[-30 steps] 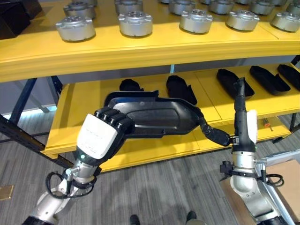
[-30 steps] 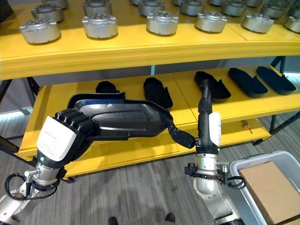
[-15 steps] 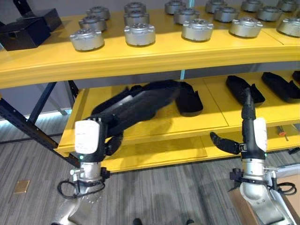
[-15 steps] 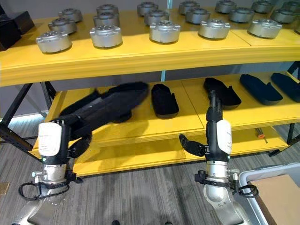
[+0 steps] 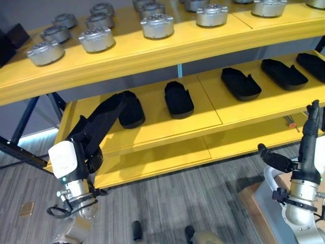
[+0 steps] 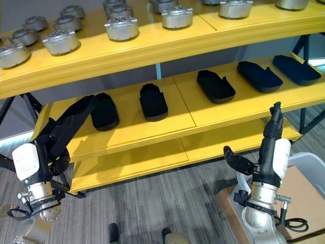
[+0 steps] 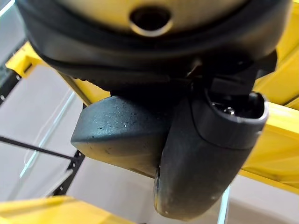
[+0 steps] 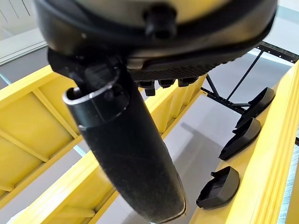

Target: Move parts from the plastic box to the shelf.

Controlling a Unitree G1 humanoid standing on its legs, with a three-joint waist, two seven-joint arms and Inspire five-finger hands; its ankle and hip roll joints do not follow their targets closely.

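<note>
a long black part (image 5: 99,124) slants up from the left hand (image 5: 87,152), its far end over the yellow shelf (image 5: 152,127) beside a black part (image 5: 131,108) lying there. the left hand's fingers curl round its near end. the right hand (image 6: 269,134) stands straight-fingered and holds nothing, above the plastic box (image 6: 310,165).

- Silver round parts (image 6: 122,26) on the top shelf: at least eleven, the back ones cut off by the edge.
- Black parts (image 6: 153,101) lying on the middle shelf: five, in a row.
- Long dark shape (image 6: 71,122) in front of the leftmost black part: one; it is a sixth part, held in the left hand.
- Yellow shelf levels (image 6: 152,129): three.
- Small tool (image 5: 289,121) on the bottom level: one.
- Pale box (image 6: 311,161): one.
- Shoes (image 5: 137,230) on the floor: two.
</note>
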